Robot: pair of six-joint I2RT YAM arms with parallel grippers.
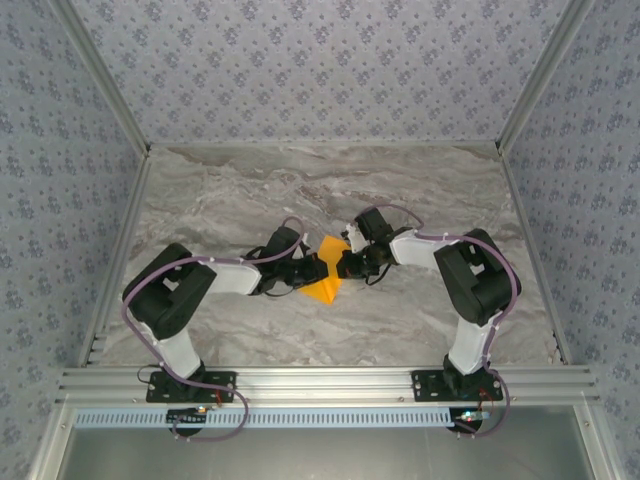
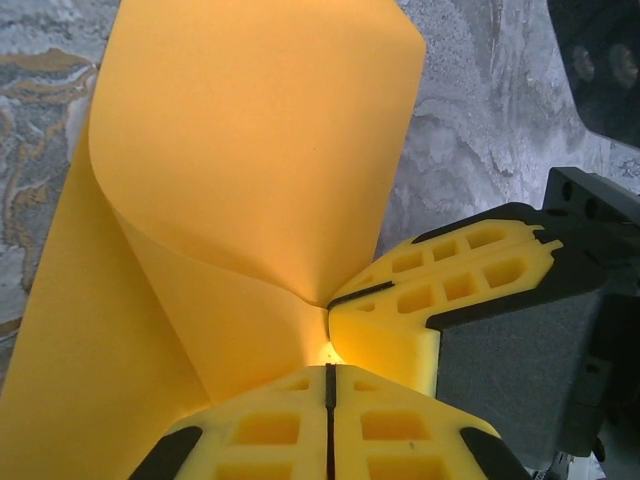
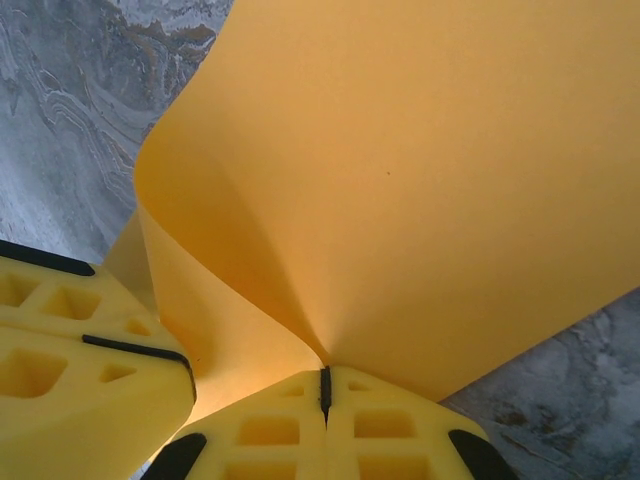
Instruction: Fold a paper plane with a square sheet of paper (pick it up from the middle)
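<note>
**Grip.** The left gripper (image 2: 328, 372) has its jaws together, pinching the square sheet of paper (image 2: 250, 150) at the seam between its yellow fingers. We see no gap. The right gripper (image 3: 324, 385) is likewise clamped on the same sheet. Its tips sit just beside the left pair, almost touching, and meet them at an angle. Both pinches land on one small spot, which we judge to be near the middle of the sheet.

**Paper.** From that spot the sheet opens into a loose cone. One flap bows over and the other runs down toward the table (image 1: 400, 200). We see no sharp crease. In the top view the sheet lies between the two wrists near the table's centre, partly hidden by the fingers. We cannot tell whether its lower edge rests on the marble.

**Risks (our judgement).**
- **Tearing:** the pinches are very close together. If the arms pull apart or twist against each other, thin paper can tear or wrinkle at the grip.
- **Collision:** the fingertips nearly meet. A small sideways move could knock them together and jog the hold.
- **Skewed fold:** the curl is unconstrained. Pressing it flat as it stands may set a skewed crease and give a lopsided plane.
- **Lost alignment:** if one side lets go, the sheet may swing about the other pinch.
</note>
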